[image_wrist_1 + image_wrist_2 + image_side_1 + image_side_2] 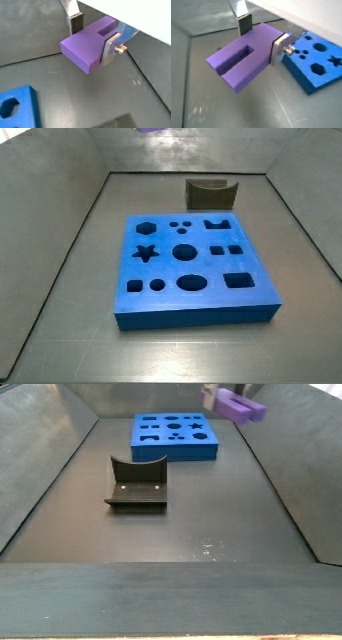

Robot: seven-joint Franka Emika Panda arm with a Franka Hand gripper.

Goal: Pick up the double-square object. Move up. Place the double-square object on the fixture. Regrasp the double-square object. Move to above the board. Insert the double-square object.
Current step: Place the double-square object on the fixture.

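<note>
Double-square object (238, 64) pinched between the gripper (262, 36) jaws (aloft, near the board (316, 65)).

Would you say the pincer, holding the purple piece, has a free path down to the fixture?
Probably yes. The pincer, shut on the double-square object, hangs high beside the board; the fixture stands alone on open floor, notch unobstructed.

1. The gripper (95, 36) has two flat silver plate fingers (110, 49), thin and straight-edged.
2. Each finger carries a dark rectangular pad (77, 22) at its tip.
3. A small silver screw (292, 50) with a round head juts from one finger's outer face, seen in both wrist views.
</note>
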